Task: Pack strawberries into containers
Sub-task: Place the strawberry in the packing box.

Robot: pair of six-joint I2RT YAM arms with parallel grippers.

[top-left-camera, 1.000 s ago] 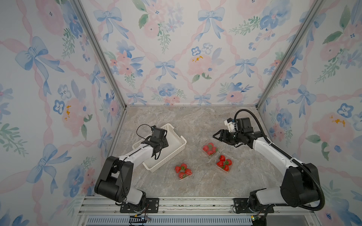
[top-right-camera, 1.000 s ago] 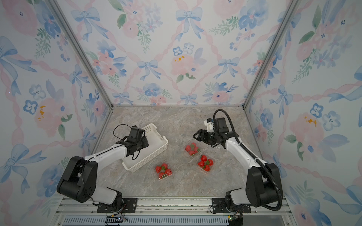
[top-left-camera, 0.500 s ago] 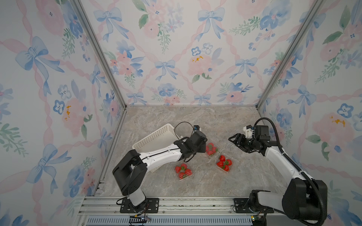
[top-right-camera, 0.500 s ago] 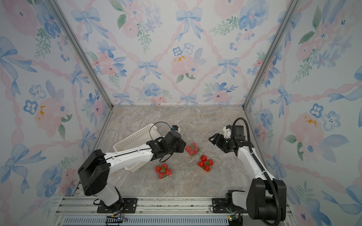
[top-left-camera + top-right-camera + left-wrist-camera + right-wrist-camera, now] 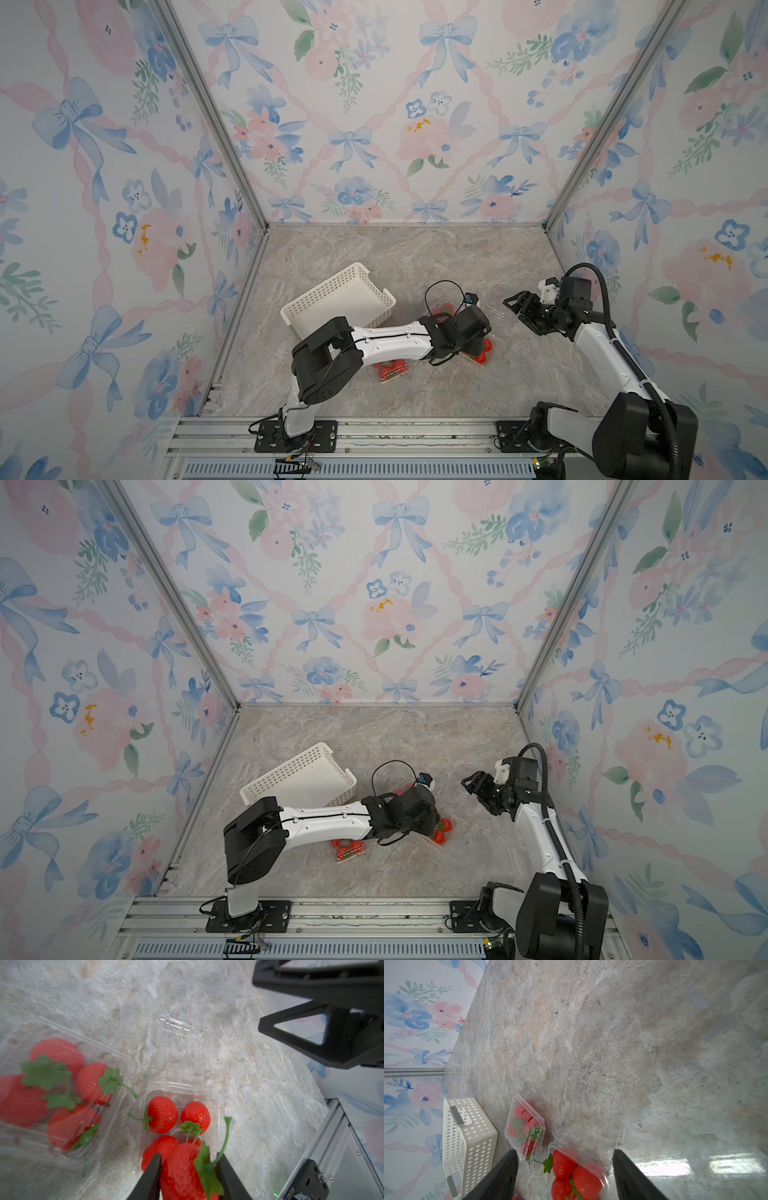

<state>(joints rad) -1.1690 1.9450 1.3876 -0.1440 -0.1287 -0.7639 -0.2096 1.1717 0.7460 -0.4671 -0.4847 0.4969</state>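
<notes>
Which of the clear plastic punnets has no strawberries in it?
The clear plastic punnet nearest the right hand: only marbled table shows through it. The other three each hold red strawberries.

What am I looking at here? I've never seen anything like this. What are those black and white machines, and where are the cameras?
Those are two robot arms mounted at a marble-look table in a wallpapered booth. The two wide pictures look down from above; the two close-ups come from a camera on each arm's wrist. Each arm ends in a pincer. The left pincer grips a strawberry over a clear container already holding berries. The right pincer is open and empty. Also on the table: a white basket, a second container of berries and a third container nearer the arms' bases.
</notes>
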